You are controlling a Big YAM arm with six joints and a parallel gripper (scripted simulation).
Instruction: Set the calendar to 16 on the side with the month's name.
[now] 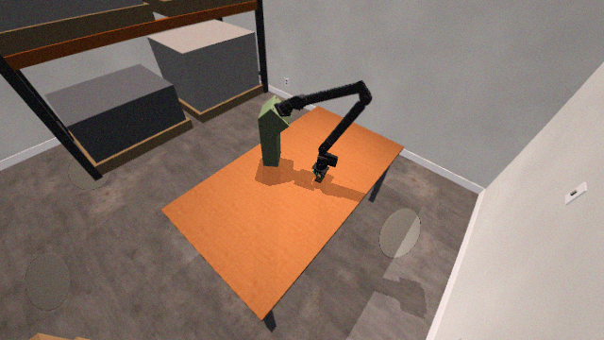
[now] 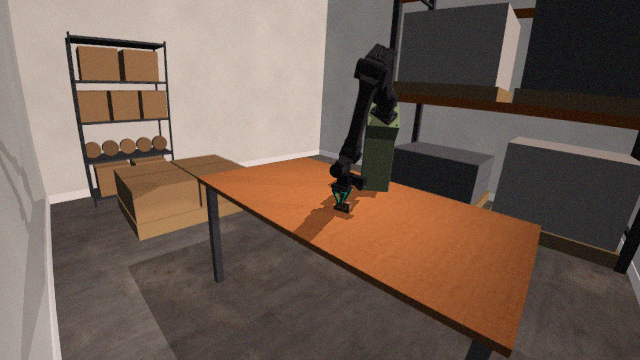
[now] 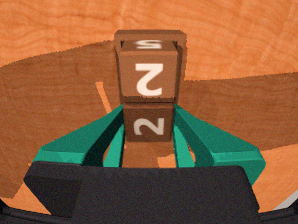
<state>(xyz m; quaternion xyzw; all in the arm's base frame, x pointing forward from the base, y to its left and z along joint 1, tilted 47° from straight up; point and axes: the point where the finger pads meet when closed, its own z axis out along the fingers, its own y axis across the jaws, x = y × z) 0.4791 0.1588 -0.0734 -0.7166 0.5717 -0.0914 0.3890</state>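
The brown tray (image 3: pixel 150 34) shows its rim beyond the cubes. A brown cube (image 3: pixel 131 75) by that rim shows a white 2, with a foreshortened 5 on its far face. A second, darker-lit cube (image 3: pixel 129 134) shows a white 2 turned on its side. My gripper (image 1: pixel 319 177) (image 2: pixel 342 202) (image 3: pixel 148 111) points down with green fingers, closed on the darker-lit cube, touching both its sides. The top and exterior views show tray and cubes only as a small brown shape under the fingertips. The month's name and the tray's floor are not visible.
The orange table (image 1: pixel 255 227) (image 2: pixel 430 250) carries the arm's green pedestal (image 1: pixel 270 142) (image 2: pixel 377 165), which stands close to the gripper. The arm's shadow falls across the tray area. Shelving and large boxes stand beyond the table.
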